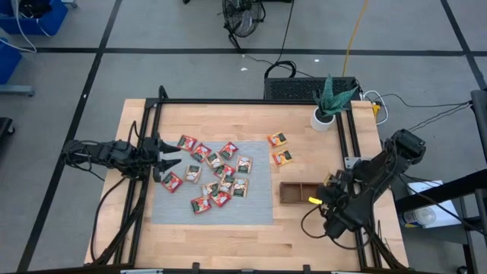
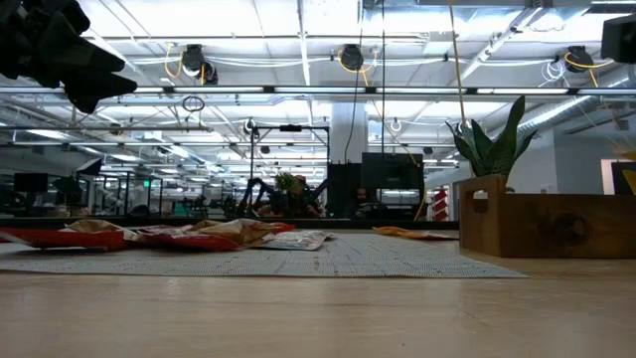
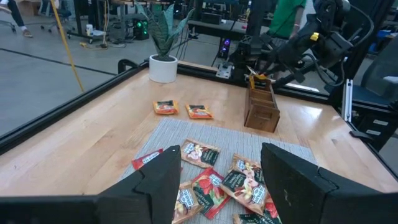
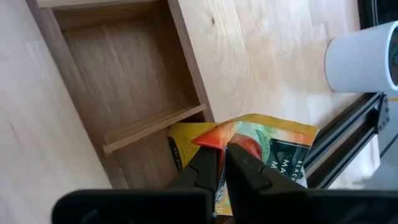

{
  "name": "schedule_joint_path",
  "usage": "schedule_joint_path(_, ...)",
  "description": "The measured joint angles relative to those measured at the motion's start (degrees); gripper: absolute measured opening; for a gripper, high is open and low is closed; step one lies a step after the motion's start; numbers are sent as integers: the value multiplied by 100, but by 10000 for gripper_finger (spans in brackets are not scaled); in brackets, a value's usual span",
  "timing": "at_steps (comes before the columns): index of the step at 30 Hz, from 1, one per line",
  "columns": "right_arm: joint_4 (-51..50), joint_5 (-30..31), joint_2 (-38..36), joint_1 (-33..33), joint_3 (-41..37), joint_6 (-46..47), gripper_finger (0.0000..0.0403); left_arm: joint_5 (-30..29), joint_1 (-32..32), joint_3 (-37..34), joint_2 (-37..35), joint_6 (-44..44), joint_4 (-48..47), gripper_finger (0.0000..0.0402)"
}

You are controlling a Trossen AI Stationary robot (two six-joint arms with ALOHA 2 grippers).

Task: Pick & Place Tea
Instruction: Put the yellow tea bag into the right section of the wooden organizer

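Both arms are dark, nearly black, built from rounded joint housings linked by slim tubular segments. Black cables loop loosely beside the left arm (image 1: pixel 99 152) and curl under the right arm (image 1: pixel 380 171) near its wrist. The right arm ends at its base in a bulky rounded housing, and a small yellow patch shows by its wrist (also visible from the left wrist camera). The left gripper (image 3: pixel 221 180) has two broad, matte black fingers (image 3: pixel 163 183) with angular, faceted faces. The right gripper (image 4: pixel 222 168) has narrower black fingers with smooth, squared tips.
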Motion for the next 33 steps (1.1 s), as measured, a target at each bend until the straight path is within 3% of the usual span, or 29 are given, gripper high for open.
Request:
schedule_joint_path(14, 64, -144, -2, 26, -2, 73, 29, 0, 1, 0, 1, 2, -2, 223)
schedule_joint_path(22, -118, -163, -2, 26, -56, 317, 69, 0, 1, 0, 1, 1, -2, 223)
schedule_joint_path(28, 49, -605, -2, 26, -451, 345, 101, 0, 2, 0, 2, 0, 0, 223)
schedule_joint_path(33, -46, -488, -7, 15, -395, 341, 113, 0, 1, 0, 1, 2, -2, 223)
